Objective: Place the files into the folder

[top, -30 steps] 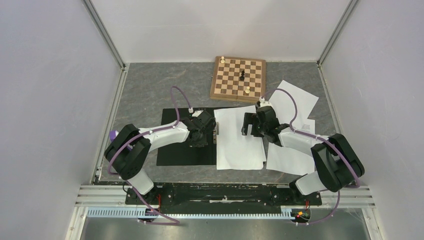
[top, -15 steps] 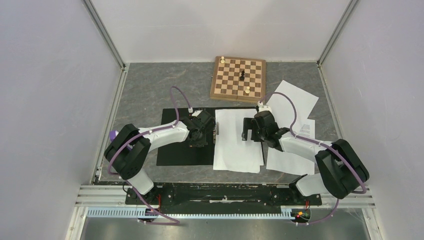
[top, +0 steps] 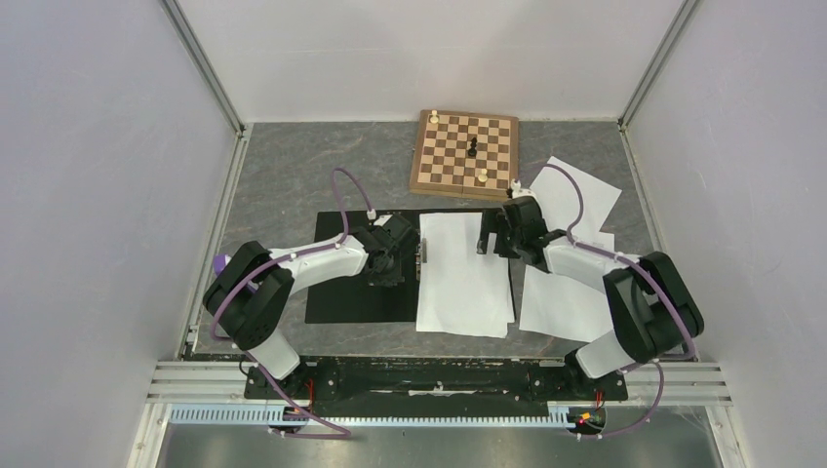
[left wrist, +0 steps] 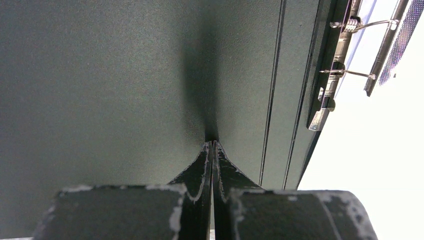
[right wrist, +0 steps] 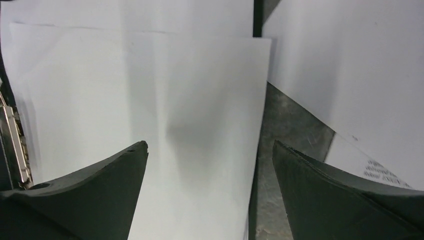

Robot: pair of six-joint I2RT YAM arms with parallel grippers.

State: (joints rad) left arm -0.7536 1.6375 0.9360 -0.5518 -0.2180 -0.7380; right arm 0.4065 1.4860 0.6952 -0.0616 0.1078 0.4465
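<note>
The left gripper [top: 394,257] has its two fingers pressed together with nothing between them. Its wrist view shows the joined tips [left wrist: 212,146] meeting the matt black inside of the flat open folder [left wrist: 100,75]; the overhead view does not show this contact, because the wrist hides it. To the right of these tips runs the folder's silver metal spine clip [left wrist: 345,55], with its wire springs clear here, while from above it is only a small dark bar [top: 423,259].

The right gripper [top: 492,238] stands wide open and holds nothing. Through its camera the spread fingers [right wrist: 100,190] frame a plain white paper sheet [right wrist: 150,100], which lies below and ahead of them on the folder's right half. Its right edge lies between the jaws. From above, this stack of white sheets [top: 463,283] reaches from the clip to under the right gripper's fingers.

More loose white sheets [top: 571,302] lie on the grey stone-patterned table [top: 283,175], right of and below that gripper. One of them carries small black print [right wrist: 380,170] that only the right wrist view shows at all sharply.

Beyond both grippers, and seen only from overhead, rests a wooden chessboard [top: 464,153] with a few pieces on it.
</note>
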